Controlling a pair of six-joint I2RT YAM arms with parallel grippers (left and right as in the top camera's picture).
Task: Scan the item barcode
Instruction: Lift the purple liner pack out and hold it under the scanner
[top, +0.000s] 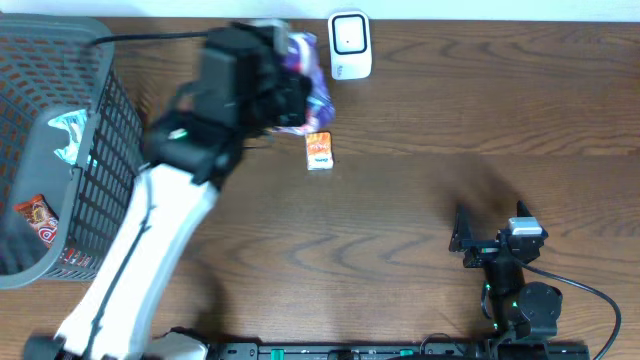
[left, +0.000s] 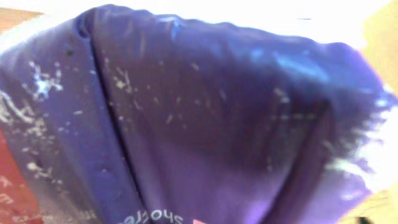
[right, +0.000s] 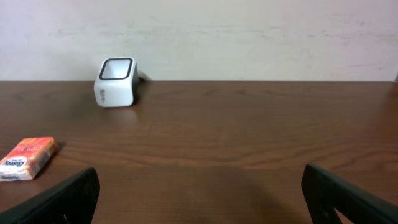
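Purple bag: you see the purple bag (top: 312, 88) at the far side of the table, raised at the end of the left arm, just beside the white barcode scanner (top: 350, 45). In the left wrist view the bag (left: 205, 124) fills almost the whole picture, with white speckles and some white letters at its lower edge.
Left gripper: your left gripper (top: 288, 92) is closed tight on the purple bag. Its fingers are hidden behind the bag in the wrist view.
Barcode scanner: it stands upright near the far edge of the table, and its window (right: 115, 70) is tilted upward.
Orange pack: a small orange pack (top: 319, 150) lies flat on the table, near the bag and on the near side of the scanner, not touching either.
Right gripper: your right gripper (top: 478, 240) is held above the table at the near right side, well apart from the bag. Its jaws stand wide apart and hold nothing; both dark fingers (right: 68, 196) show over bare wood.
Basket: a grey wire basket (top: 105, 120) is at the left edge, with a red packet (top: 35, 218) and a shiny packet (top: 68, 130) inside.
Table: dark brown wood (top: 450, 120).
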